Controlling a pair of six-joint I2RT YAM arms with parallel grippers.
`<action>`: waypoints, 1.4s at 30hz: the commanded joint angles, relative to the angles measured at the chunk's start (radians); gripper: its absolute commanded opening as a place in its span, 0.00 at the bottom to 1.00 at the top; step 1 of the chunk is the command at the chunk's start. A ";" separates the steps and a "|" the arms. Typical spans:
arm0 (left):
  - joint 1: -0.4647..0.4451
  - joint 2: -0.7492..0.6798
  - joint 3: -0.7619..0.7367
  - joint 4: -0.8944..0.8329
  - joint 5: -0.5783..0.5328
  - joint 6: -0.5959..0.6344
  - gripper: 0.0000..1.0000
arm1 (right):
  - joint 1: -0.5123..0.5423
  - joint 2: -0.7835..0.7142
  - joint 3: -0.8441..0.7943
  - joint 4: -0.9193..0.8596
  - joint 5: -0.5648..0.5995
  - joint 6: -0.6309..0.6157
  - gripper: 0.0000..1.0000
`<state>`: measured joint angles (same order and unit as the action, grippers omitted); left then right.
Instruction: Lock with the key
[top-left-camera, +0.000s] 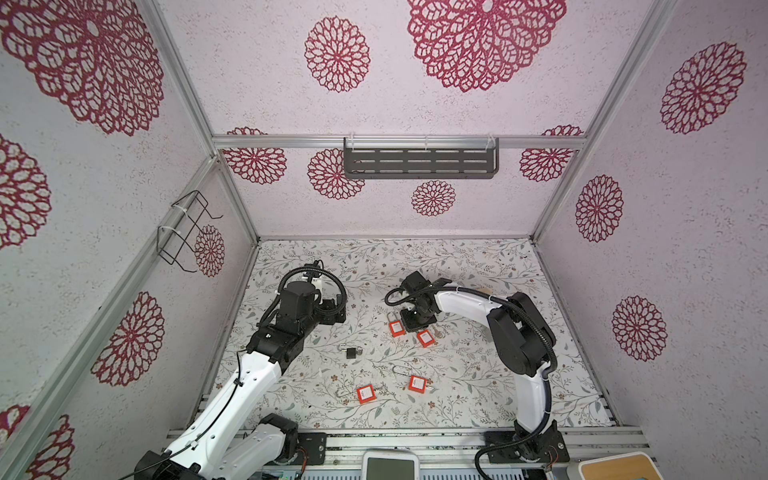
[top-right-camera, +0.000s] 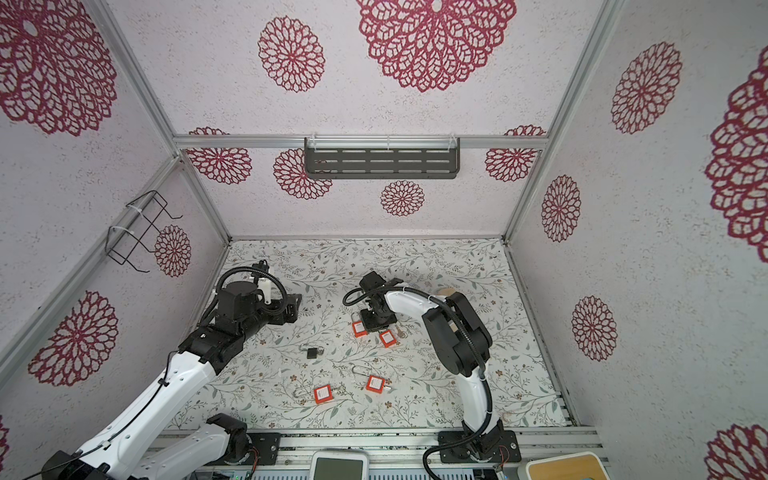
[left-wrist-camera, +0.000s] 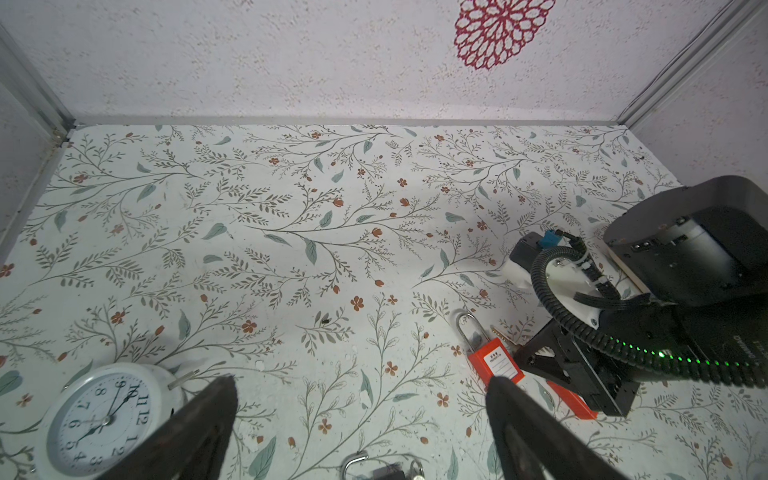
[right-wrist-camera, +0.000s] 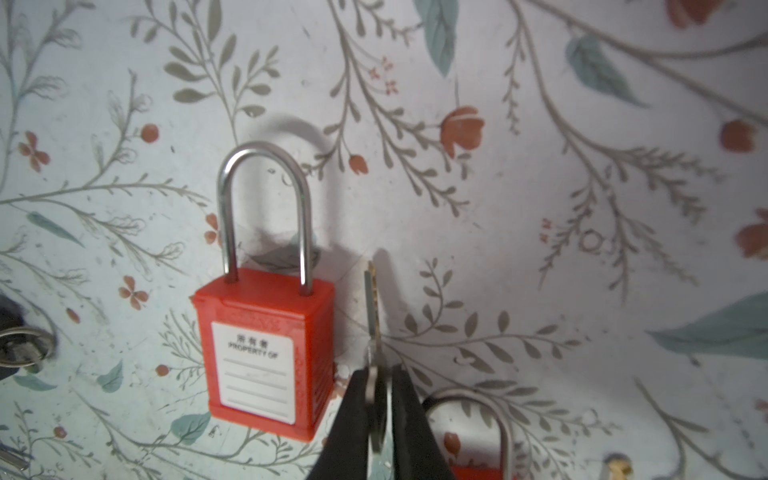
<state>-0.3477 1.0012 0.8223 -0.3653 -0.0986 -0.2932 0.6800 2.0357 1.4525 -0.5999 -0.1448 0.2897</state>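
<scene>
A red padlock (right-wrist-camera: 266, 353) with a white label lies flat on the floral table, and its steel shackle (right-wrist-camera: 266, 158) is seated in the body. It shows in both top views (top-left-camera: 397, 328) (top-right-camera: 358, 328) and in the left wrist view (left-wrist-camera: 496, 361). My right gripper (right-wrist-camera: 380, 374) stands right beside the padlock, pointing down, its jaws close around the head of a key (right-wrist-camera: 372, 307) seen edge-on. The key's blade sticks out alongside the padlock's body, outside it. My left gripper (left-wrist-camera: 361, 384) hangs wide open and holds nothing, well to the left of the padlock (top-left-camera: 336, 309).
A second red padlock (top-left-camera: 426, 338) lies by the right gripper with loose keys (top-left-camera: 438, 332) beside it. A small black padlock (top-left-camera: 353, 352) and two more red ones (top-left-camera: 365, 394) (top-left-camera: 417, 384) lie nearer the front. A white alarm clock (left-wrist-camera: 95, 419) stands by the left gripper.
</scene>
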 joint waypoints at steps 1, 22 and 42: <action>0.009 0.004 0.027 -0.003 0.001 -0.010 0.97 | 0.006 -0.027 0.041 -0.011 -0.009 -0.002 0.17; 0.018 0.036 0.063 -0.052 0.024 -0.036 0.97 | 0.053 -0.358 -0.082 0.029 0.149 -0.307 0.32; 0.045 0.108 0.059 0.012 0.153 -0.032 0.97 | 0.183 -0.596 -0.454 -0.028 -0.157 -0.661 0.42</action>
<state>-0.3084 1.1023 0.8577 -0.3786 0.0368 -0.3336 0.8383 1.4044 0.9764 -0.5747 -0.2249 -0.3290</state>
